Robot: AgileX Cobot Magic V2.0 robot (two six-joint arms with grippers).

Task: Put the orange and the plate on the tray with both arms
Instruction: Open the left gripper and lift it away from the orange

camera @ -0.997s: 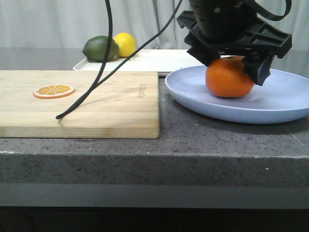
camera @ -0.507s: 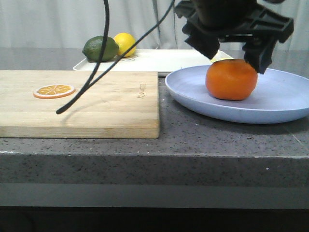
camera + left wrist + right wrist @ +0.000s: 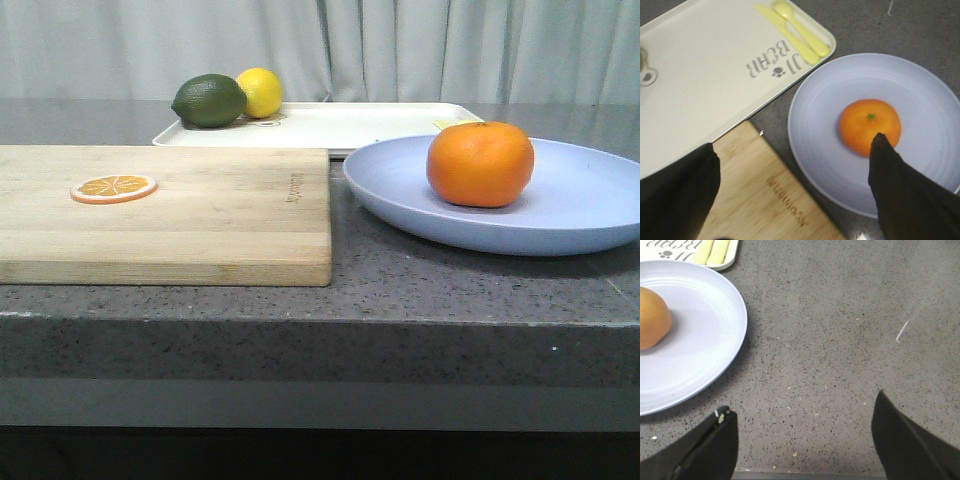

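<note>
The orange (image 3: pixel 480 163) sits free on the lavender-blue plate (image 3: pixel 580 215) at the right of the counter; both also show in the left wrist view, the orange (image 3: pixel 867 125) on the plate (image 3: pixel 815 115). The cream-white tray (image 3: pixel 340 125) lies behind the plate, apart from it. My left gripper (image 3: pixel 795 165) is open and empty, high above the plate's edge and the cutting board. My right gripper (image 3: pixel 802 425) is open and empty above bare counter beside the plate (image 3: pixel 695 345). Neither gripper shows in the front view.
A wooden cutting board (image 3: pixel 200 215) with an orange slice (image 3: pixel 113 187) lies left of the plate. An avocado (image 3: pixel 208 100) and a lemon (image 3: pixel 260 91) sit on the tray's far left end. Yellow cutlery (image 3: pixel 795 32) lies on the tray's near corner.
The left gripper let go of the orange, opened and rose out of the front view with its cable. The orange stays on the plate.
</note>
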